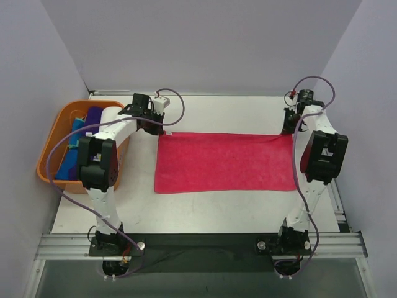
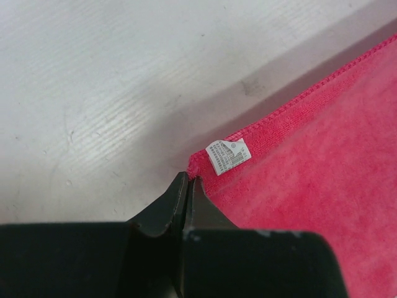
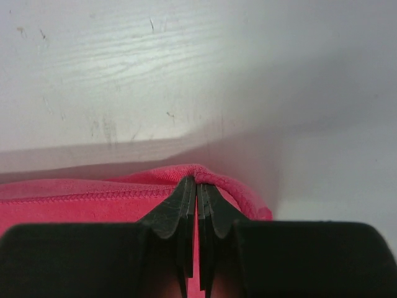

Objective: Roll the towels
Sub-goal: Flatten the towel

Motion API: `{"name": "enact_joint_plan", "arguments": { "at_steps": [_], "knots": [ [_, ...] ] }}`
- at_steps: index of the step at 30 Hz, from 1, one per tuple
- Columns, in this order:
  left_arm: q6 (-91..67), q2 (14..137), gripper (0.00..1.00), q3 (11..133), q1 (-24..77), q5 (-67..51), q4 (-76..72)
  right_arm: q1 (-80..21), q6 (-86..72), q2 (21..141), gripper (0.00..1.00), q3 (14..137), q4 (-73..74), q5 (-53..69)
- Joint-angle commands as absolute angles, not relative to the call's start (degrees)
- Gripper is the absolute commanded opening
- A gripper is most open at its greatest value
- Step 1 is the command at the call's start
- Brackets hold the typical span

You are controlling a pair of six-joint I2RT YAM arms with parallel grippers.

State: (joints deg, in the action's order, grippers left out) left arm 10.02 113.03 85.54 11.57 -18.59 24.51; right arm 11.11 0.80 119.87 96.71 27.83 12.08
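Note:
A hot pink towel lies spread flat across the middle of the table. My left gripper is shut on its far left corner, beside the white care label, with the pink towel running away to the right. My right gripper is shut on the far right corner, where the pink hem bunches up over the fingertips. More towels in purple, blue and white sit in the basket at the left.
An orange plastic basket stands at the table's left edge, close to the left arm. Grey walls close in the back and sides. A metal rail runs along the near edge.

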Motion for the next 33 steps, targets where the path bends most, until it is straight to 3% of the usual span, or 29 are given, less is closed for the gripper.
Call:
{"name": "enact_joint_plan", "arguments": {
  "at_steps": [1, 2, 3, 4, 5, 7, 8, 12, 16, 20, 33],
  "knots": [
    [9.3, 116.4, 0.03, 91.0, 11.3, -15.8, 22.3, 10.5, 0.0, 123.7, 0.04, 103.4, 31.0, 10.7],
    [9.1, 117.3, 0.06, 91.8, 11.3, -15.4, 22.3, 10.5, -1.4, 124.8, 0.24, 104.6, 31.5, 10.7],
    [9.0, 118.9, 0.12, 93.6, 11.1, -15.0, 22.4, 10.6, -1.6, 126.2, 0.35, 105.9, 32.0, 10.5],
    [9.0, 119.5, 0.25, 94.5, 10.7, -14.9, 22.7, 10.6, -1.7, 126.7, 0.42, 108.1, 32.4, 10.0],
    [8.4, 120.1, 0.33, 95.4, 10.5, -14.8, 23.2, 10.7, -1.8, 126.9, 0.48, 109.1, 33.1, 9.5],
    [7.7, 121.1, 0.47, 98.1, 9.4, -14.9, 25.2, 11.3, -2.0, 126.1, 0.51, 110.6, 34.0, 9.3],
    [7.2, 120.9, 0.48, 98.5, 9.1, -14.8, 25.7, 11.6, -2.0, 125.3, 0.51, 110.8, 34.1, 9.5],
    [7.5, 115.9, 0.54, 97.7, 8.3, -14.1, 27.3, 12.5, 1.2, 119.9, 0.50, 109.9, 37.3, 11.9],
    [11.8, 108.8, 0.54, 91.7, 8.6, -23.1, 30.8, 12.5, 7.4, 115.1, 0.37, 105.7, 45.4, 15.8],
    [17.0, 103.3, 0.40, 82.7, 10.6, -27.8, 37.6, 12.4, 13.3, 111.5, 0.25, 97.0, 51.3, 17.5],
    [20.0, 93.3, 0.24, 62.0, 21.2, -21.6, 42.3, 12.7, 24.5, 103.5, 0.05, 77.6, 57.8, 14.2]
  ]
}}
